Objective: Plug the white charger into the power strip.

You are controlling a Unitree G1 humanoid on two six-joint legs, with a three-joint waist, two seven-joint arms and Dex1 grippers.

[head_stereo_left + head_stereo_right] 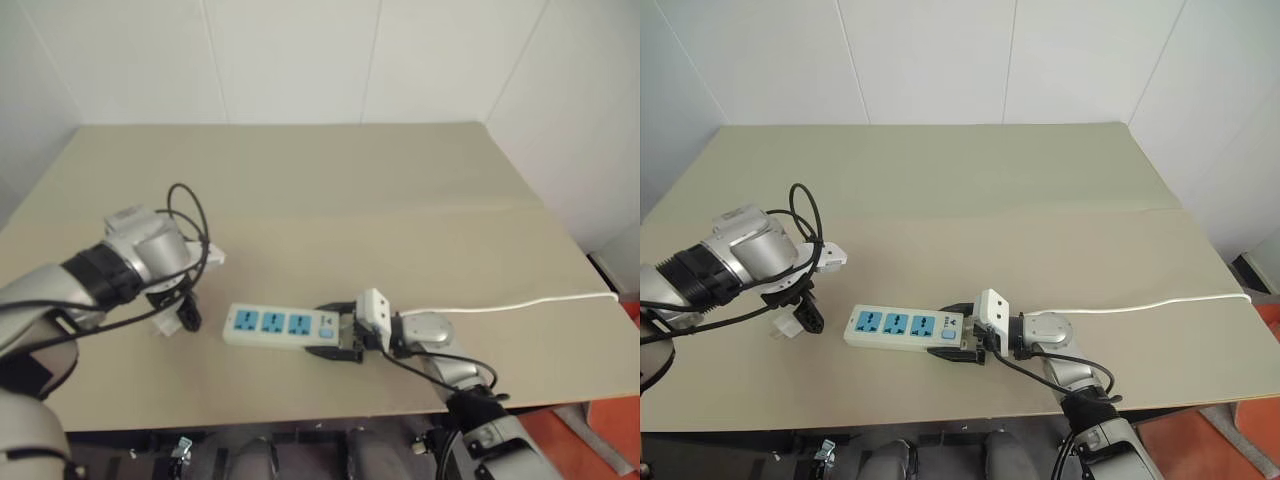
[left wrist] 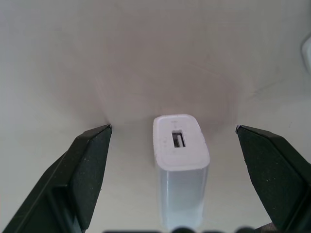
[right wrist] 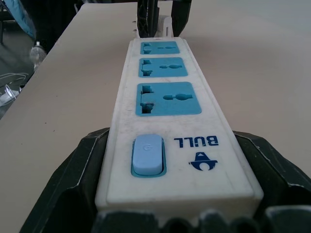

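Two claws work: the left claw (image 2: pixel 172 145) stands released around the white charger (image 2: pixel 181 160); the right claw (image 3: pixel 177 184) is grasping the power strip (image 3: pixel 167 126) on the desk (image 1: pixel 400 200).

1. We find the power strip (image 1: pixel 275 325) lying flat on the table (image 1: pixel 400 200), near its front edge.
2. The right gripper (image 3: pixel 177 213) brackets the strip's switch end, one finger on each side.
3. The strip's cable (image 1: pixel 520 302) runs right across the table.
4. The white charger (image 2: pixel 180 160) stands left of the strip, between the spread fingers of the left gripper (image 2: pixel 172 170), touching neither.
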